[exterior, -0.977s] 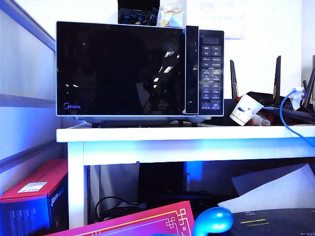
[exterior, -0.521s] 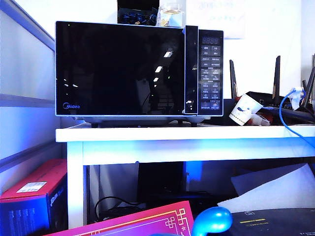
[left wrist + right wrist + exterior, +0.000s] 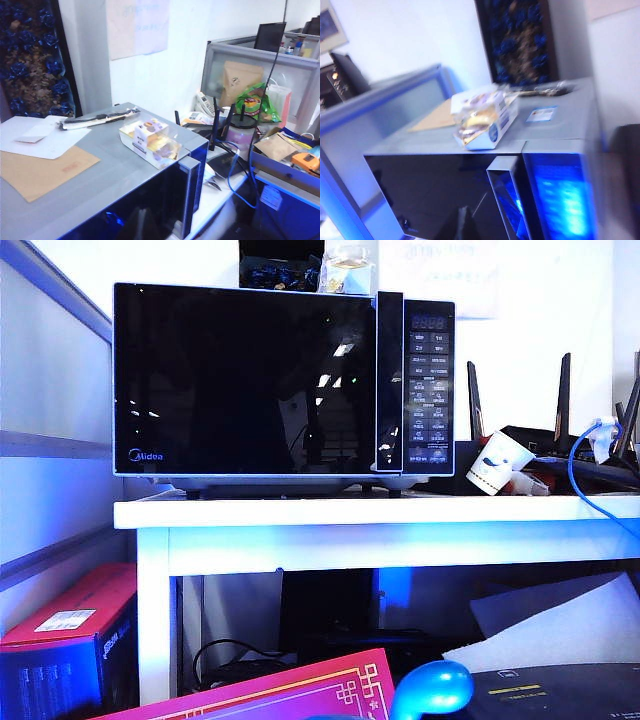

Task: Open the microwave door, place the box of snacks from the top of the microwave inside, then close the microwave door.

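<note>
The microwave door remains shut and the box of snacks has not moved from the top; only the door's reflections shifted. The right end effector is closed, the left is too.

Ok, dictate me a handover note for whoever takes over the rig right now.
Grippers: the right reads shut, the left does too.
Things: microwave on the white table; microwave door closed; box of snacks on top, near the front edge above the handle strip.
Done: nothing yet.
Left: open door, put box inside, close door.
</note>
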Tool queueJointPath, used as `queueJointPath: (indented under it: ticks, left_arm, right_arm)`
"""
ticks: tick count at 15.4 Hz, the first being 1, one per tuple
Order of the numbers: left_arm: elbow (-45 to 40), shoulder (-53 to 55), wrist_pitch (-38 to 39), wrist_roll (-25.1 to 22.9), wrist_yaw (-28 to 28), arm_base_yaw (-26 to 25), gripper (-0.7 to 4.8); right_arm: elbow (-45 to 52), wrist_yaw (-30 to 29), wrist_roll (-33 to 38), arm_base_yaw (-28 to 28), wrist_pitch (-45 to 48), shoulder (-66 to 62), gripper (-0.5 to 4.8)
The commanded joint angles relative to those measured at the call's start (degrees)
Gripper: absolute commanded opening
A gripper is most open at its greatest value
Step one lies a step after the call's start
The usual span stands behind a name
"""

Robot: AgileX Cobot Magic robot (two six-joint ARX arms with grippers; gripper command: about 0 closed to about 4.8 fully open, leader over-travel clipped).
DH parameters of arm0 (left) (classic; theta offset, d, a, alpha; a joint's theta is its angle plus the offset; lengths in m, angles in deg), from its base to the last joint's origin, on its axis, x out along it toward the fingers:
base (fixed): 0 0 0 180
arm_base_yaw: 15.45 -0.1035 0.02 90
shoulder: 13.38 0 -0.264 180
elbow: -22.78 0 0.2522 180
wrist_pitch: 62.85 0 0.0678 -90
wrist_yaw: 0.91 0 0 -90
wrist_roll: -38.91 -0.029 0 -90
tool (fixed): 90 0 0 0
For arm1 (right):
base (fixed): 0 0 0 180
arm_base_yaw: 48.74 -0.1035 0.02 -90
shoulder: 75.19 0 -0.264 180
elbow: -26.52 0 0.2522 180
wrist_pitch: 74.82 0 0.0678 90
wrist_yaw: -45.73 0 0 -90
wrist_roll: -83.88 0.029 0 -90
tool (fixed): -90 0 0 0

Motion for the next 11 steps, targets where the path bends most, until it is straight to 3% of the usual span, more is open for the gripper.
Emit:
queueJointPath:
  ticks: [1, 2, 3, 4, 5, 9, 11]
  left_arm:
    - [0.24, -0.13, -2.25, -0.09, 0.02, 0.02, -0.05]
    - [0.24, -0.02, -2.51, -0.13, -0.11, 0.02, -0.05]
    - [0.24, -0.02, -2.56, -0.13, -1.07, 0.02, -0.05]
    - [0.24, -0.02, -2.56, -0.09, -2.71, 0.02, -0.05]
    - [0.24, 0.00, -2.56, -0.07, -2.73, 0.02, -0.05]
    - [0.24, 0.00, -2.62, -0.09, -2.71, 0.02, -0.05]
    - [0.24, 0.00, -2.58, -0.07, -2.71, 0.02, -0.05]
  right_arm:
    - [-0.28, 9.20, -11.61, -7.50, 6.03, -5.97, 0.24]
    - [-0.28, 11.17, -14.97, -9.84, 7.06, -7.67, 0.64]
    - [-0.28, 14.43, -16.50, -12.59, 8.11, -9.62, 1.58]
    - [-0.26, 18.75, -17.31, -14.58, 9.22, -11.98, 2.97]
    - [-0.26, 21.14, -17.29, -15.96, 10.45, -14.03, 3.68]
    - [-0.26, 34.16, -17.22, -20.06, 19.43, -23.19, 3.79]
    - [-0.28, 34.53, -17.18, -20.63, 24.98, -27.10, 3.79]
